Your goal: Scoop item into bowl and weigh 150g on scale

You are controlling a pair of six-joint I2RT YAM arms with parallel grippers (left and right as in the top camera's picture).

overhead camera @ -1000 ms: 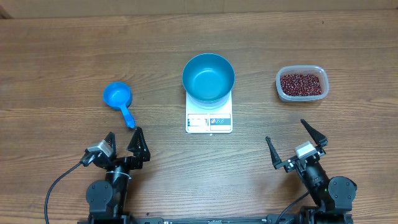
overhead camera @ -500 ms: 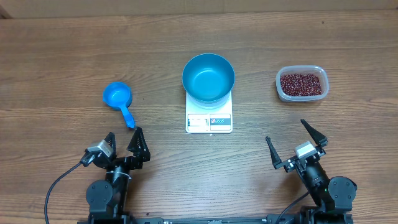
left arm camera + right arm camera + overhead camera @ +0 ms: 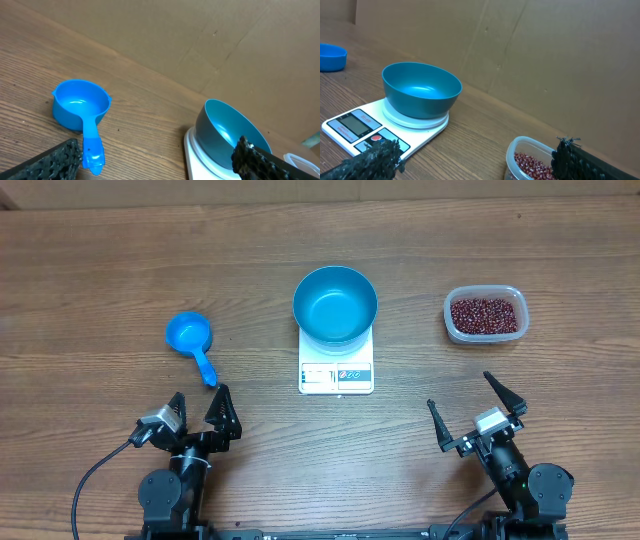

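well ahead of right tool [image 3: 459,390]: beans [image 3: 485,315] in tub [image 3: 485,340], perhaps half full.

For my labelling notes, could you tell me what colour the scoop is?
Bright blue scoop, clearest in the left wrist view.

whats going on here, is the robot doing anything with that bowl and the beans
Nothing is being handled at this moment. The left gripper and right gripper both hang open near the front edge of the table, holding nothing. The blue bowl sits empty on the white scale in the middle. The blue scoop lies empty left of the scale, just beyond the left gripper, and the beans are in the clear tub to the right.
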